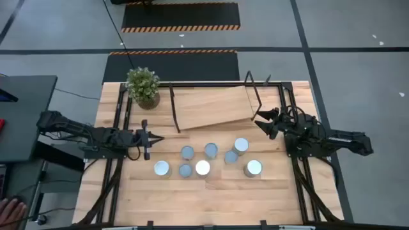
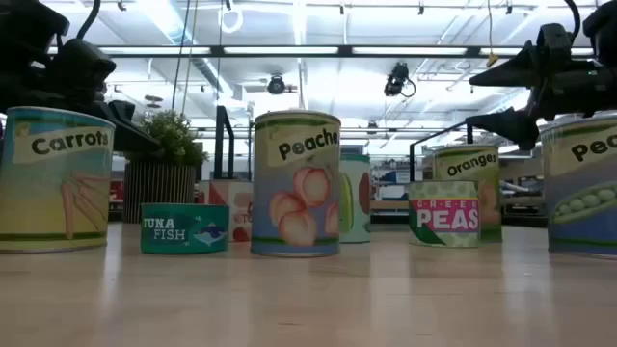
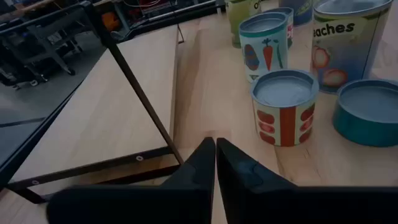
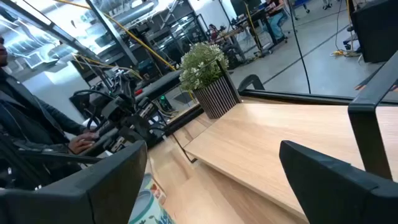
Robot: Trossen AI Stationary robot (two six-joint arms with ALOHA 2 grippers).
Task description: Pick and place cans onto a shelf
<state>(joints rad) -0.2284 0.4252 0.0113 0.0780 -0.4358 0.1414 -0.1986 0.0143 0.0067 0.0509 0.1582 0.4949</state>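
Several cans stand upright on their bases in a cluster (image 1: 208,160) at the table's middle, toward the near side. In the low view they are labelled carrots (image 2: 58,178), tuna fish (image 2: 183,228), peaches (image 2: 296,183) and green peas (image 2: 443,214). The shelf (image 1: 211,105), a light wooden board in a thin black wire frame, lies tilted behind them. My left gripper (image 1: 156,138) is shut and empty, left of the cans; it also shows in its wrist view (image 3: 215,158). My right gripper (image 1: 259,121) is open and empty by the shelf's right end, above the table (image 2: 511,92).
A potted plant (image 1: 142,86) stands at the table's far left corner, beside the shelf. Black frame rails run along the table's left side (image 1: 118,128) and right side (image 1: 287,108). A person's hand (image 1: 6,207) shows off the table at the near left.
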